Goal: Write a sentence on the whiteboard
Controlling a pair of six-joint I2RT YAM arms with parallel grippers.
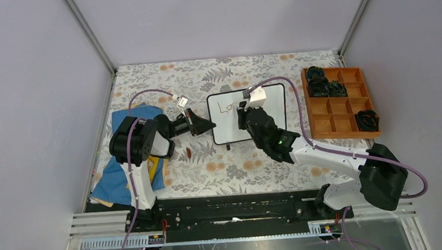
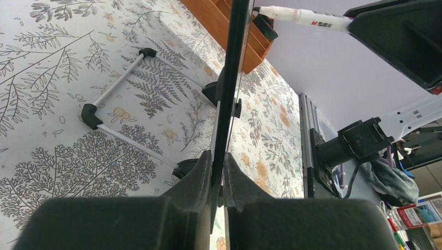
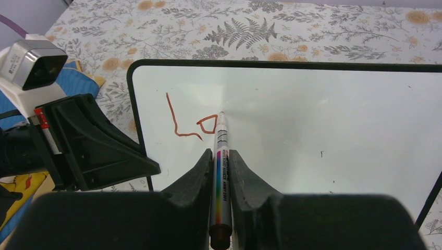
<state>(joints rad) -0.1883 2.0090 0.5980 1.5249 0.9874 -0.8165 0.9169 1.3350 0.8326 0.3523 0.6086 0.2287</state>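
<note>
The whiteboard (image 1: 265, 125) stands tilted on the flowered table, white with a thin black frame. My left gripper (image 1: 208, 126) is shut on its left edge; the left wrist view shows the whiteboard (image 2: 233, 78) edge-on between the left gripper (image 2: 218, 157) jaws. My right gripper (image 1: 244, 115) is shut on a silver marker (image 3: 221, 130) with a rainbow stripe. The marker's tip touches the whiteboard (image 3: 323, 135) just right of the sentence (image 3: 190, 124), which reads "Lo" in red-brown. The right gripper (image 3: 221, 155) hovers over the board's middle.
A wooden compartment tray (image 1: 331, 120) with dark items in some cells sits right of the board. Blue cloth (image 1: 115, 175) lies under the left arm. A small red-brown piece (image 1: 189, 153) lies on the table in front of the left gripper.
</note>
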